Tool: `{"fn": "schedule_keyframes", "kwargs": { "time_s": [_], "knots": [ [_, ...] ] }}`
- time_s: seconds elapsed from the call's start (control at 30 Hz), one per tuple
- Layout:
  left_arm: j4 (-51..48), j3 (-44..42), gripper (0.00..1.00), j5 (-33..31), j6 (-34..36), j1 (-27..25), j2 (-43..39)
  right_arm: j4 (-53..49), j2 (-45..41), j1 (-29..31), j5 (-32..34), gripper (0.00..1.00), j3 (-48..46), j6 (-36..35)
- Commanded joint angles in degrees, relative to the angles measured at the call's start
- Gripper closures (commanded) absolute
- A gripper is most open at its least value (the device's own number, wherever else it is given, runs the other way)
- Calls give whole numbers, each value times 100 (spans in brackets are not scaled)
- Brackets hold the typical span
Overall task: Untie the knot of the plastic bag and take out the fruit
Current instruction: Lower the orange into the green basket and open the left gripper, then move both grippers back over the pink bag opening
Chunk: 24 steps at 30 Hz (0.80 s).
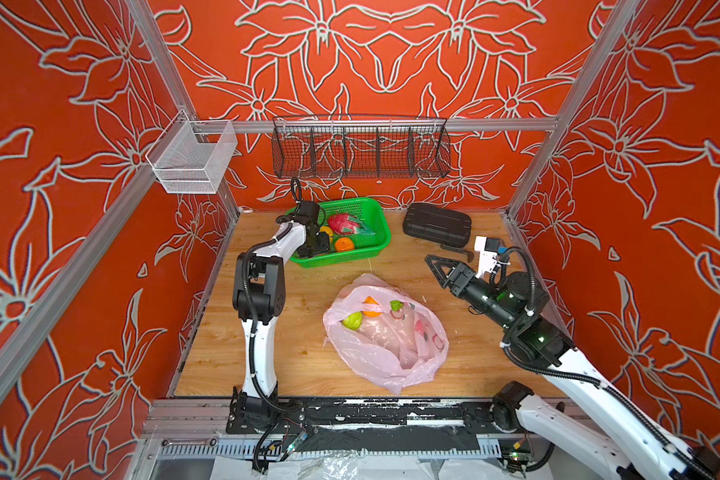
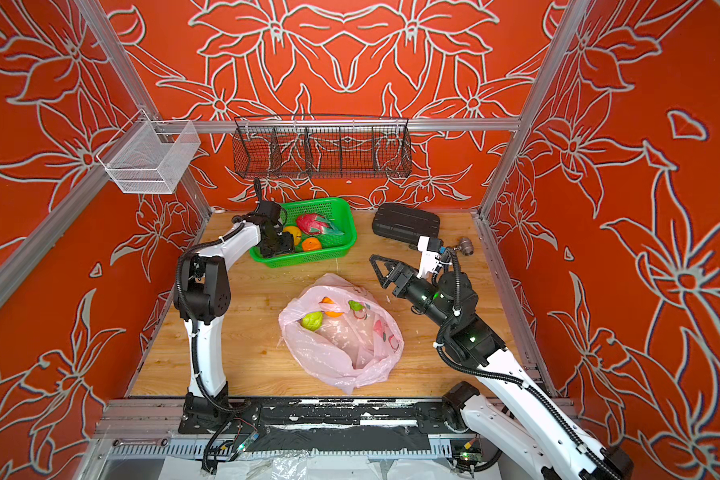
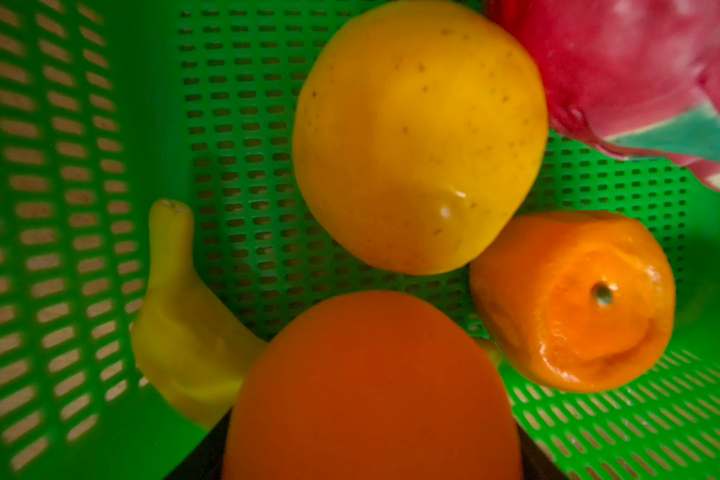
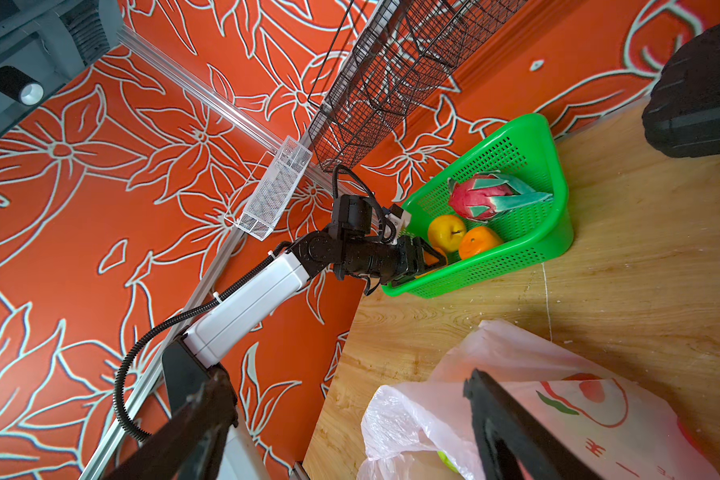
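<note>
Well, L arm reaches fwd, wrist bent down into basket (image 1: 350, 258) at table's (image 1: 275, 340) far side. Left gripper (image 1: 317, 245) sits low inside w/ an orange (image 3: 371, 386) between its jaws; gripped or loose, can't tell. Dragon fruit (image 1: 344, 222), yellow fruit (image 3: 416, 137), 2nd orange (image 1: 344, 244) & banana (image 3: 179, 316) lie beside it. R arm angles in from front-right. Right gripper (image 1: 433, 264) is spread wide, empty, above table just right of bag (image 1: 385, 345). Bag lies mid-table, mouth open, green pear (image 1: 352, 321) inside.
</note>
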Motion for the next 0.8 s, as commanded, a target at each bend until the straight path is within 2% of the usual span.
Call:
{"fn": "schedule_keyframes", "kwargs": {
  "time_s": [0.0,0.1,0.2,0.53,0.77],
  "knots": [
    [-295,110,27,43,48,20,37,25,-73,-16,-17,10,134,5],
    [-338,109,17,16,53,38,-32,43,-77,-17,-17,10,129,36],
    [-324,45,11,-8,68,46,-187,28,-100,-16,-39,10,133,39],
    [-140,-383,10,349,-14,42,-1222,-21,-130,-17,-69,10,0,91],
    [517,-1273,11,1390,-120,-283,-2698,-141,-121,-12,-495,12,-56,-238]
  ]
}}
